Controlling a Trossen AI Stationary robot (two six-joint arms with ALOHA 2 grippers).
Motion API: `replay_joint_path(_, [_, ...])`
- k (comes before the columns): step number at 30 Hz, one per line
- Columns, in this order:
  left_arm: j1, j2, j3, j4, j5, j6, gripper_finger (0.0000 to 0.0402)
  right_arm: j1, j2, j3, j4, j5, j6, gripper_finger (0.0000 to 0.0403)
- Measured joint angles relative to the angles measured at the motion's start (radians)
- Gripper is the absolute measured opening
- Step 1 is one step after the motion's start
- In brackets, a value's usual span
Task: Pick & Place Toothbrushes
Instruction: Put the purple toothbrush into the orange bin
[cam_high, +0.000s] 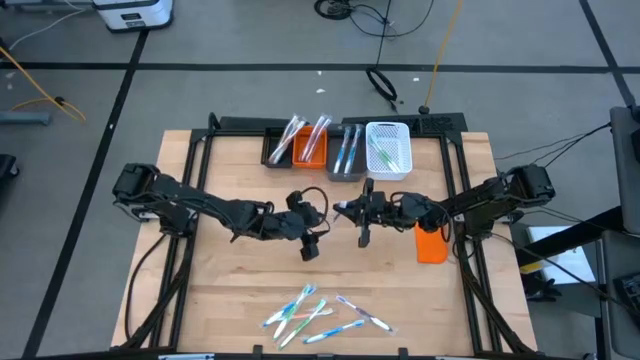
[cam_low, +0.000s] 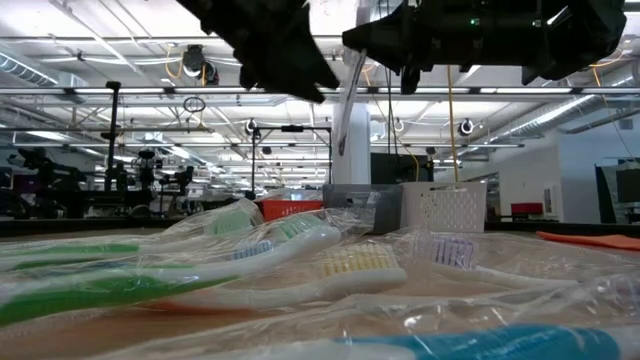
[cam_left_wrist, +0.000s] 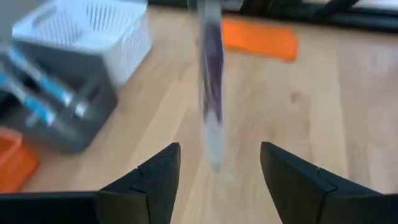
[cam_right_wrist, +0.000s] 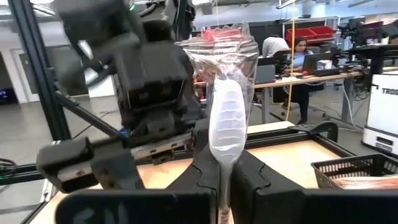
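Observation:
A toothbrush in a clear wrapper (cam_right_wrist: 225, 106) stands upright in mid-air over the table's middle, with my right gripper (cam_right_wrist: 227, 180) shut on it. In the left wrist view its purple-tinted lower length (cam_left_wrist: 211, 93) hangs in front of my open left gripper (cam_left_wrist: 217, 180), whose fingers stand apart from it on either side. From above, my left gripper (cam_high: 320, 222) and my right gripper (cam_high: 352, 210) face each other closely. Several more wrapped toothbrushes (cam_high: 320, 312) lie flat near the table's near edge. My right gripper pinches the wrapped toothbrush's shaft (cam_right_wrist: 222, 167) between its two fingers, which reach about level from the table's right and lie across it. A white rounded end (cam_right_wrist: 225, 93) stands above the fingers and the other end (cam_left_wrist: 214, 163) hangs below. The brush is clear of the table.
Along the far edge stand a dark bin (cam_high: 278, 150), an orange bin (cam_high: 310, 150), a grey bin (cam_high: 346, 155) and a white basket (cam_high: 388, 148), each holding toothbrushes. A flat orange block (cam_high: 431, 243) lies at the right. Bare wood lies between the grippers and the near pile.

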Motion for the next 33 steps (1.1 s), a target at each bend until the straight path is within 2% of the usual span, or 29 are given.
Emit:
replay_joint_path(7, [-0.035,0.000,0.000,-0.116,0.008,-0.114,0.0225,-0.092,0.000,0.000,0.039,0.001,0.027,0.0002])
replay_joint_path(19, [-0.107,0.000,0.000,-0.084,0.012,-0.054,0.0225,-0.267,0.017,0.124,-0.018,-0.003,0.066,0.0002])
replay_joint_path(24, [-0.136,-0.001,0.000,-0.111,0.012,-0.071,0.0225,-0.346,0.061,0.186,-0.056,-0.078,0.110,0.0002])
replay_joint_path(33, [-0.189,-0.001,0.000,-0.131,0.012,-0.101,0.0225,-0.468,0.230,0.339,-0.084,-0.130,0.166,0.0002])
